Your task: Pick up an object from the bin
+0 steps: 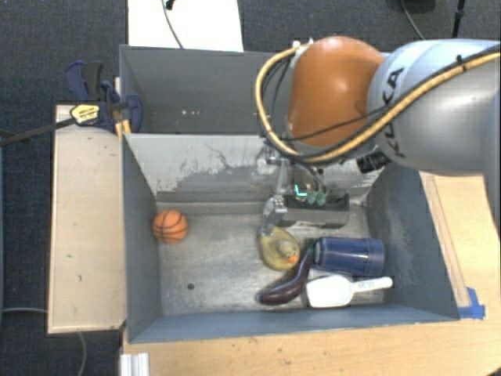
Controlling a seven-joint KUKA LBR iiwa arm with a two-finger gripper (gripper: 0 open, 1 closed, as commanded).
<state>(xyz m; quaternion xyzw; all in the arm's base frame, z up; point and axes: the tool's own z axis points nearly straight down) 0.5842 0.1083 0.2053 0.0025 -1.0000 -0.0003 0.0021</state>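
Observation:
My gripper point(273, 214) hangs low in the middle of the bin, under the arm's orange dome. Its tip is just above the upper left edge of a yellow rubber duck point(280, 251) on the bin floor. To the duck's right a dark blue cup point(350, 257) lies on its side. A dark purple eggplant point(286, 285) curves along the floor just in front of the duck. A white scoop point(343, 291) rests next to the eggplant, near the front wall.
A small orange ball point(170, 226) lies alone at the left wall. The black block point(319, 210) right of the gripper's tip is the gripper's own body. The arm reaches in from the right and covers the bin's back right part.

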